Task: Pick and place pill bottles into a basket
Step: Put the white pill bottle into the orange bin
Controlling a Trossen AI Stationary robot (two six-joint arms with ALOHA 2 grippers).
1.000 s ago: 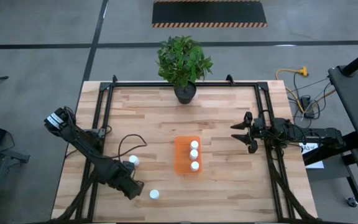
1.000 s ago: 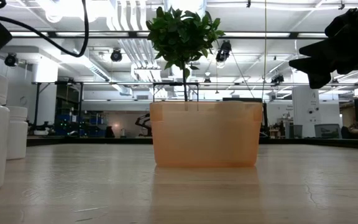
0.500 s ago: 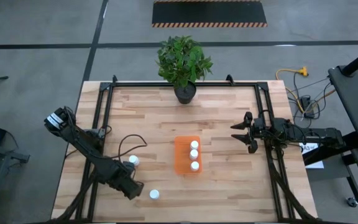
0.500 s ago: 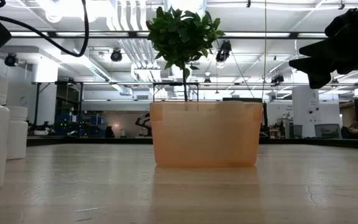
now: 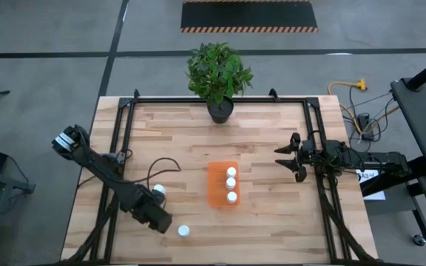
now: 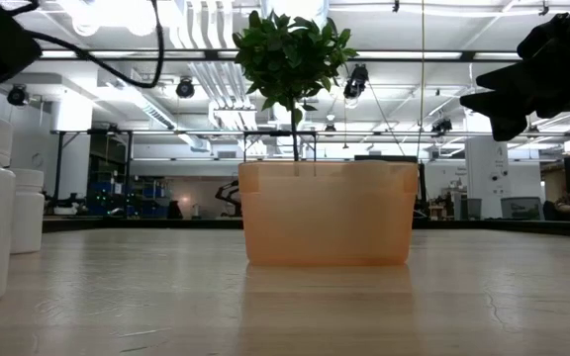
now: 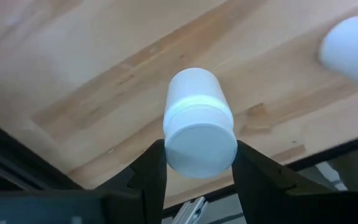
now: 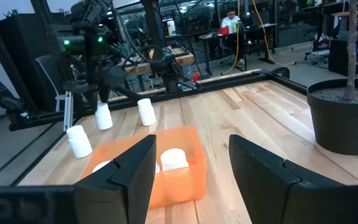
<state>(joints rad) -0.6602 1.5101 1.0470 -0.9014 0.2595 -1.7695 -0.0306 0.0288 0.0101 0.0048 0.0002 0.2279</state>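
Left tool (image 7: 194, 165) clamped on white pill bottle (image 7: 199, 121), cap toward camera; right tool (image 8: 188, 168) partly open, empty.

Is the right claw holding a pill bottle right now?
No, the right claw is empty: its fingers stand apart with the orange basket visible beyond them, nothing held between.
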